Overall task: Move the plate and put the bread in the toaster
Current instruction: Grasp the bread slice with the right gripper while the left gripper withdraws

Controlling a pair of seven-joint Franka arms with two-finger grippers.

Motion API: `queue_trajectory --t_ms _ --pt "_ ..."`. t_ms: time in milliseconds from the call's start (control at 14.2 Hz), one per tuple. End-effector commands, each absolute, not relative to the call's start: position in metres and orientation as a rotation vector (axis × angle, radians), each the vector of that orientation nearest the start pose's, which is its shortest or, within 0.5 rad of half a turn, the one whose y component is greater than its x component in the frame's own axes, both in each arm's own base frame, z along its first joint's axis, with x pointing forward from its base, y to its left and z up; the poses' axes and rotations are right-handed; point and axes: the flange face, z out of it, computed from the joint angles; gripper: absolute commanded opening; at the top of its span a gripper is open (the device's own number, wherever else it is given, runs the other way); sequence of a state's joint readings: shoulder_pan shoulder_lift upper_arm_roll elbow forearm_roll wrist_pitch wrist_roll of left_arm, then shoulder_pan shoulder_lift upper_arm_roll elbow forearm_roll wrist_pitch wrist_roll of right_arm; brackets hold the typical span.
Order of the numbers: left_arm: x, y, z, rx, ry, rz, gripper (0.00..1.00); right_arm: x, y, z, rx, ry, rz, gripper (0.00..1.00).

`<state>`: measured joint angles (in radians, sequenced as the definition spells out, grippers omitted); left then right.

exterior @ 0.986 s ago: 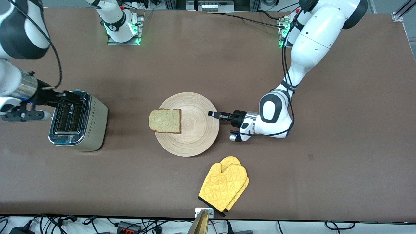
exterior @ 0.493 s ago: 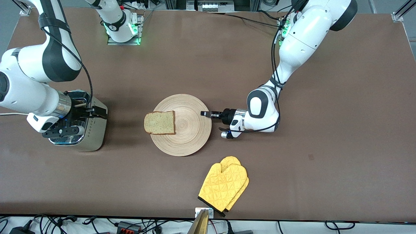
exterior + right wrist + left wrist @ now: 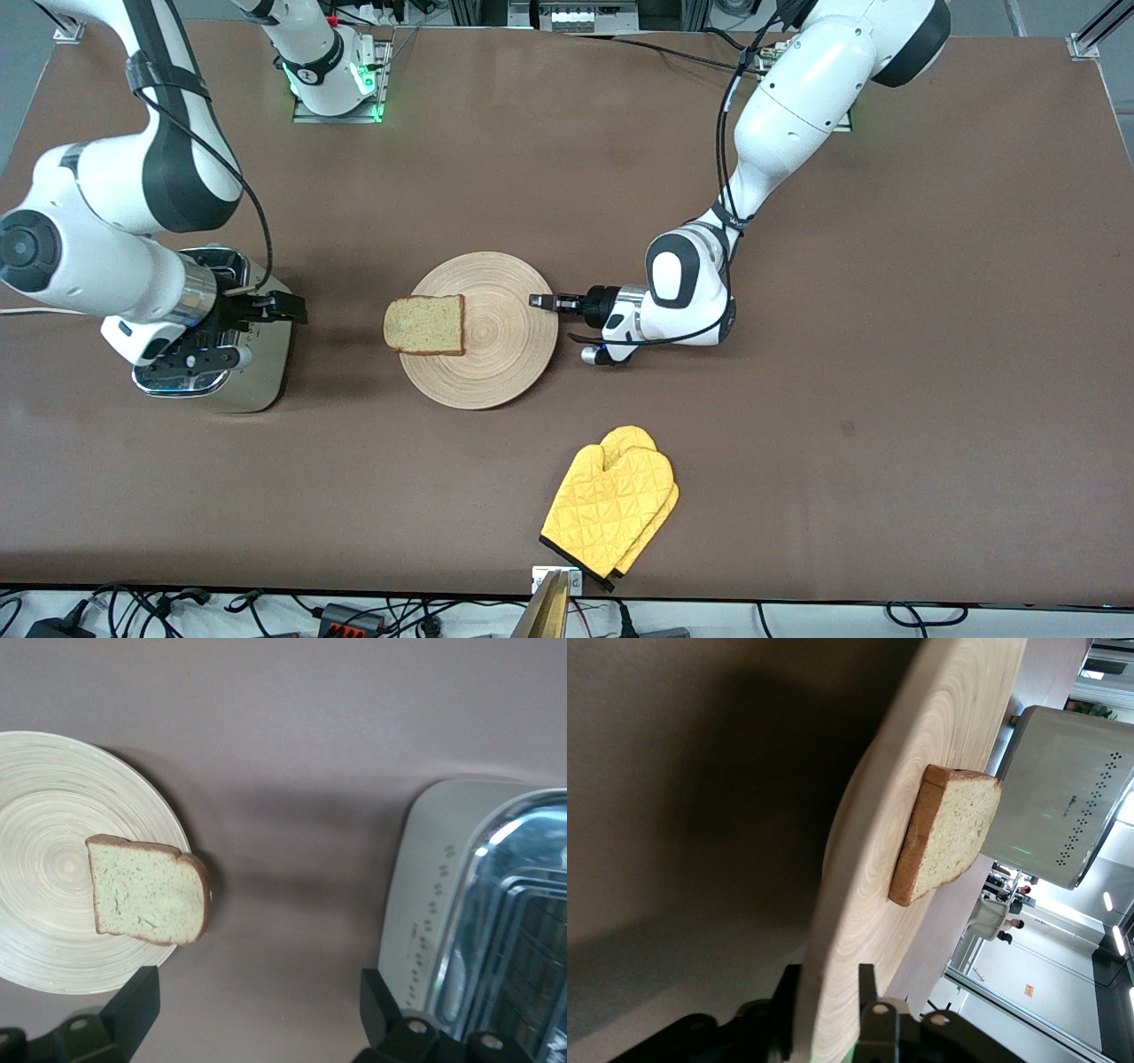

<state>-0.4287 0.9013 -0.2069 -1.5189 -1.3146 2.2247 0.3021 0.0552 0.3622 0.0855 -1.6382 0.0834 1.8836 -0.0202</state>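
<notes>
My left gripper [image 3: 537,301] is opening at the rim of the round tan wooden plate [image 3: 509,354], its square brown bread slice [image 3: 425,325] overhanging the edge nearest the beige chrome-topped toaster [image 3: 257,372]. My right gripper [image 3: 288,307] hovers wide open and empty beside that toaster.

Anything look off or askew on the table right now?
Only the bread: it sits off-centre on the plate, its edge overhanging the rim toward the toaster. Nothing looks spilled or damaged.
</notes>
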Motion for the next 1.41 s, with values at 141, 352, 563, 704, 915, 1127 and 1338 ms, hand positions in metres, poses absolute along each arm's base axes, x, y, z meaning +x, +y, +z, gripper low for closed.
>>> queue_trajectory --t_ms 141,352,563,704,915,1127,1338 --pt "0.593 -0.384 0.145 2.068 0.144 -0.362 0.63 0.647 0.112 0.362 -3.012 -0.216 0.205 1.00" --pt "0.608 -0.336 0.149 2.083 0.037 -0.452 0.64 0.648 0.115 0.349 -2.997 -0.207 0.222 1.00" --pt "0.625 -0.274 0.161 2.094 -0.035 -0.529 0.64 0.646 0.121 0.330 -2.936 -0.155 0.272 0.89" --pt "0.637 -0.230 0.174 2.155 -0.105 -0.552 0.64 0.646 0.124 0.312 -2.847 -0.075 0.315 0.88" --pt "0.655 -0.159 0.207 2.336 -0.225 -0.546 0.64 0.640 0.125 0.290 -2.789 -0.002 0.345 0.88" --pt "0.670 -0.079 0.254 2.526 -0.337 -0.569 0.64 0.621 0.126 0.264 -2.718 0.103 0.376 0.88" --pt "0.668 -0.036 0.314 2.702 -0.431 -0.598 0.78 0.611 0.126 0.257 -2.681 0.146 0.405 0.88"
